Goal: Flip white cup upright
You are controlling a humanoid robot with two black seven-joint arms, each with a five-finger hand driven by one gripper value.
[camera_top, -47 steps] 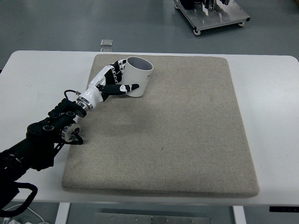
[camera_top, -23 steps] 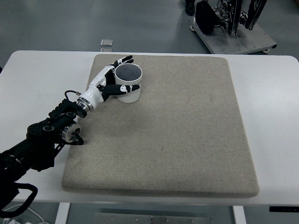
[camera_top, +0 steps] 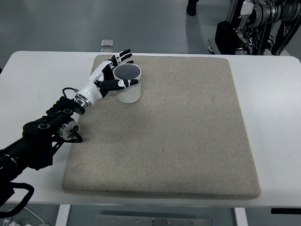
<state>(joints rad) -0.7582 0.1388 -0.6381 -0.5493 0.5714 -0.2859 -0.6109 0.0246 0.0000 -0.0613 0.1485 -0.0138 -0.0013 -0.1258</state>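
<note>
A white cylindrical cup stands upright, mouth up, near the far left corner of a beige square fabric mat that covers most of a white tabletop. The left hand, white with black joints, sits against the cup's left side: its thumb lies across the rim and its fingers fan out loosely behind the cup, apart and not clamped on it. Whether the palm touches the wall is hidden. The black arm runs off the lower left edge. Wheeled metal equipment is cut off at the top right.
</note>
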